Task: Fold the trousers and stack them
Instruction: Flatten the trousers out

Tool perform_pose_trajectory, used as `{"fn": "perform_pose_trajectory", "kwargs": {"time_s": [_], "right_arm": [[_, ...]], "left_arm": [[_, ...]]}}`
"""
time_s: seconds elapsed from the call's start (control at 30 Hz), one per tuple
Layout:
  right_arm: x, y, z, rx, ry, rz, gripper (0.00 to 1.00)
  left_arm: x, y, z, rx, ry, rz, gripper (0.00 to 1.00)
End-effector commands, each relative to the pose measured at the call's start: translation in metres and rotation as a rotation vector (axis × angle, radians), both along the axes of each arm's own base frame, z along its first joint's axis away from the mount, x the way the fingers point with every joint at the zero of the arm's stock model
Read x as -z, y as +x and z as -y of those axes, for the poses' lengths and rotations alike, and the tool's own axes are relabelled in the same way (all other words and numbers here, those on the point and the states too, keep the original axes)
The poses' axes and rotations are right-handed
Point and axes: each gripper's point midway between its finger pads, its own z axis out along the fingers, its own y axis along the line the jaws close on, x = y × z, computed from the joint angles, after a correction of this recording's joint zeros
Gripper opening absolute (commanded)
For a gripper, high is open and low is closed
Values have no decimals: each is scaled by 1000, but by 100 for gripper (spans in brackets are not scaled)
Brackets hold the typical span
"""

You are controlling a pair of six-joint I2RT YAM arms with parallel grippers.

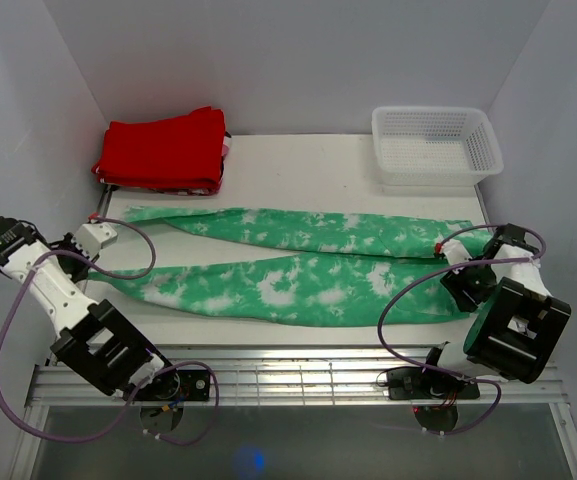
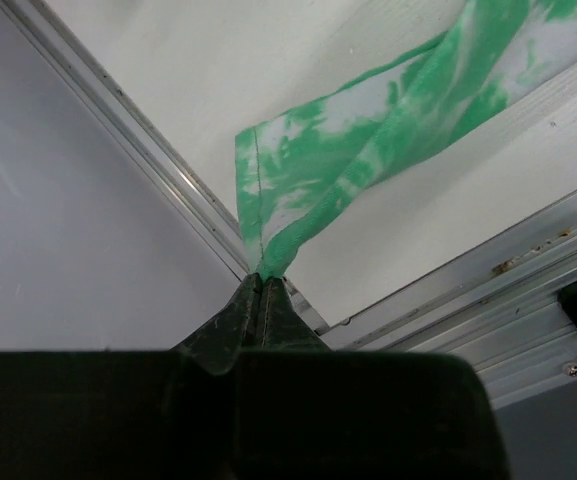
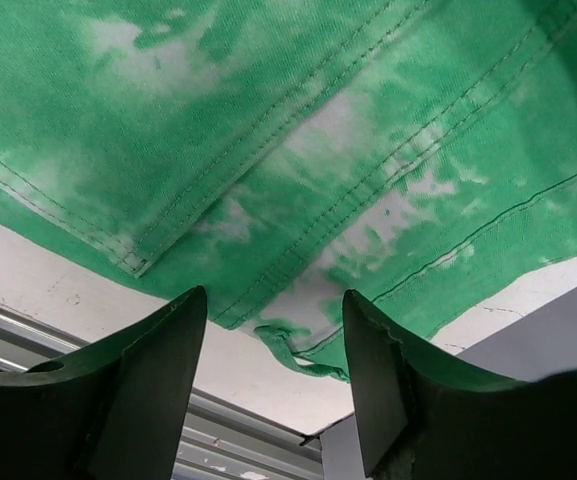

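Both legs of the trousers (image 1: 298, 265) are laid sideways, hems away from the basket (image 1: 435, 145); one hem is pinched by the left gripper (image 2: 261, 285), the right gripper (image 3: 273, 330) spread.

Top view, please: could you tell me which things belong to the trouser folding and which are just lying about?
For the job: trousers; left gripper, shut on a leg end; right gripper, open.
Lying about: red folded clothes; white basket.
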Motion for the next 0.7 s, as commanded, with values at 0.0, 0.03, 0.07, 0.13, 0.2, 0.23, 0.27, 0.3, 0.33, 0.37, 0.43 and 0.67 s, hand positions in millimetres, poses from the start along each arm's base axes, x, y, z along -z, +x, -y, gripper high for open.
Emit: {"fn": "perform_pose_trajectory", "kwargs": {"time_s": [0.0, 0.03, 0.07, 0.13, 0.2, 0.23, 0.27, 0.3, 0.33, 0.37, 0.43, 0.67], "right_arm": [[-11, 10, 3, -75, -10, 49, 62], [-12, 11, 3, -75, -7, 53, 60], [-14, 14, 5, -70, -8, 58, 58], [-16, 16, 5, -66, -2, 61, 57], [-21, 19, 6, -64, -2, 71, 57], [-22, 20, 7, -61, -5, 76, 57], [-24, 20, 8, -62, -9, 82, 57], [-26, 22, 9, -68, -15, 89, 57], [-27, 22, 11, -67, -19, 95, 57], [-28, 23, 11, -67, -17, 98, 57], [-30, 26, 13, -65, -19, 108, 56], [-36, 36, 13, -64, -4, 135, 54]], "left_arm": [[-11, -17, 19, 53, 10, 4, 0], [-10, -19, 21, 69, 12, 1, 0], [-10, -17, 22, 70, -3, 6, 0], [-16, -10, 19, 46, -22, 22, 0], [-23, -7, 15, 37, -5, 31, 0], [-25, -8, 13, 30, 3, 29, 0], [-27, -10, 11, 19, 15, 24, 0], [-30, -10, 9, 11, 24, 24, 0], [-30, -13, 9, 3, 32, 21, 0], [-33, -18, 9, -5, 59, 15, 0], [-31, -25, 11, -16, 76, 0, 0], [-38, -27, -2, -164, 72, -52, 0]]}}
